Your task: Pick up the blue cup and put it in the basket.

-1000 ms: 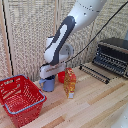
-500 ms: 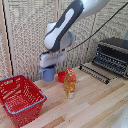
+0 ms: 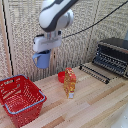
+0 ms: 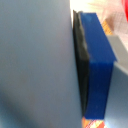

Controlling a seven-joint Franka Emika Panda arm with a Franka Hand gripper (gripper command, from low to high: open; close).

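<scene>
The light-blue mug (image 3: 42, 59) hangs in the air under my white gripper (image 3: 43, 52), which is shut on it. Its handle sticks out toward the exterior view's left. It is well above the table, up and to the right of the red basket (image 3: 20, 95) with the blue rim, which stands at the exterior view's lower left. In the wrist view the mug's pale blue wall (image 4: 35, 65) fills most of the picture, pressed against one dark-blue finger (image 4: 97, 70).
A small red cup (image 3: 61, 76) and a yellow-orange packet (image 3: 69, 83) stand on the wooden table just right of the mug. A black toaster oven (image 3: 112, 55) with its door open sits at the back right. A slatted wall runs behind.
The arm has risen and carried the mug up off the table and slightly toward the exterior view's left.
</scene>
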